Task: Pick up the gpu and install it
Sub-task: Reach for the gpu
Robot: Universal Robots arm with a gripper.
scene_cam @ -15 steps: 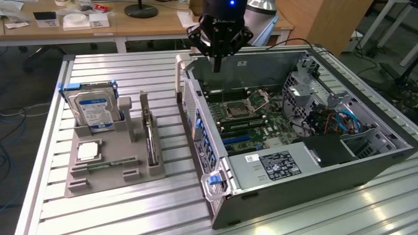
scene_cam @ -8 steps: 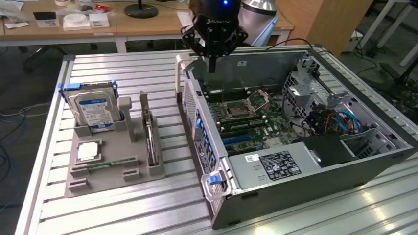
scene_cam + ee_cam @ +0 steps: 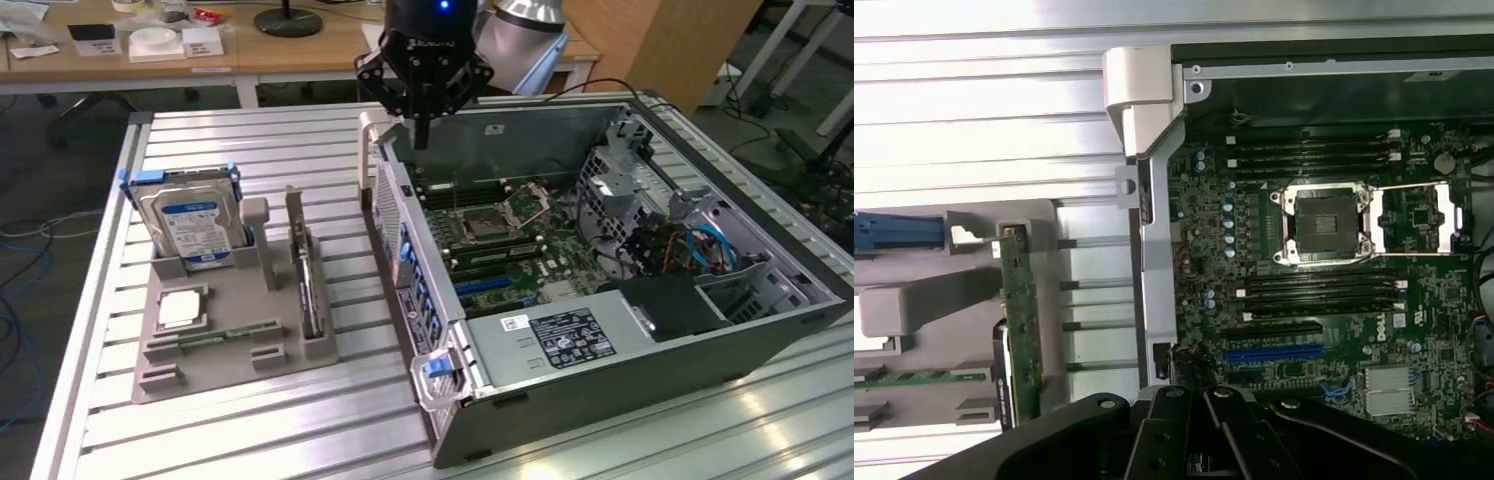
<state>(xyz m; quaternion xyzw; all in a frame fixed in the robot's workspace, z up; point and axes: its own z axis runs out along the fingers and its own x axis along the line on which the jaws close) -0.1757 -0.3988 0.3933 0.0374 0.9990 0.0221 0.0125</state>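
Note:
The gpu (image 3: 308,292) stands on its edge in a slot of the grey holder (image 3: 220,375), its green board edge-on and its silver bracket at the end. In the wrist view the gpu (image 3: 1020,335) shows as a thin green strip beside the case. My gripper (image 3: 420,132) hangs above the open computer case's (image 3: 641,350) back wall, to the exterior view's right of the gpu and well above it. Its fingers are shut together and hold nothing. The black gripper (image 3: 1202,448) is over the case wall by the motherboard (image 3: 1324,300).
The holder also carries a silver hard drive (image 3: 195,226) with a blue-white label, a processor chip (image 3: 180,308) and a memory stick (image 3: 214,338). Blue expansion slots (image 3: 1274,352) lie on the motherboard. The case's grey latch arm (image 3: 1146,130) juts out. Everything rests on a slatted metal table (image 3: 267,440).

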